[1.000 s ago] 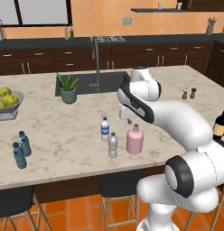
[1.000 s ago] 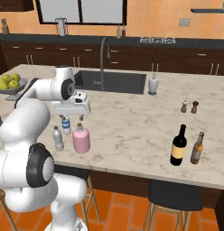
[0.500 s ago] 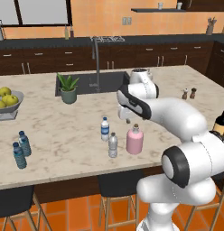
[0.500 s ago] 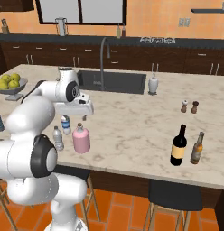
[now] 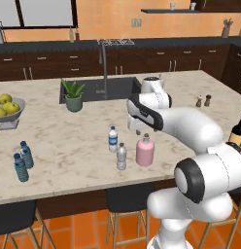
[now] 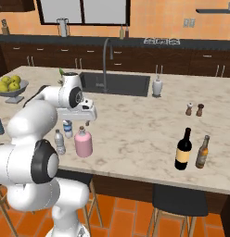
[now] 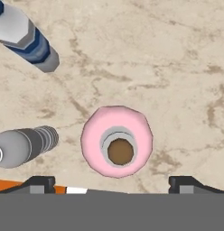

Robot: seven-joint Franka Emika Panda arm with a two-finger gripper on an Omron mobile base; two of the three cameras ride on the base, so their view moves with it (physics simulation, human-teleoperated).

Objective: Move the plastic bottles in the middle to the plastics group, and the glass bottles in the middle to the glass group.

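The squat pink glass bottle [image 5: 145, 152] [image 6: 83, 143] with a brown stopper stands near the counter's front edge. My gripper [image 5: 142, 130] [image 6: 80, 122] [image 7: 113, 182] hangs open just above it, pointing straight down, the fingertips [image 7: 39, 182] spread wider than the bottle [image 7: 117, 141]. To its left stand the blue-capped, blue-labelled plastic bottle [image 5: 112, 139] [image 6: 67, 128] [image 7: 23, 36] and the greyish-clear one [image 5: 121, 156] [image 6: 59, 141] [image 7: 23, 146]. Two blue-capped bottles [image 5: 23, 160] stand far left. The dark wine bottle [image 6: 183, 149] [image 5: 237, 131] stands far right.
A sink with faucet [image 5: 104, 68] lies behind, with a potted plant [image 5: 73, 96] and a fruit bowl [image 5: 7, 108] to the left. A soap dispenser [image 6: 157, 86], two shakers [image 6: 194, 109] and a brown bottle [image 6: 202, 152] are on the right. Stools [image 5: 126, 197] stand below the counter.
The hand has come down a little over the pink bottle, jaws still wide. The bottles have not moved.
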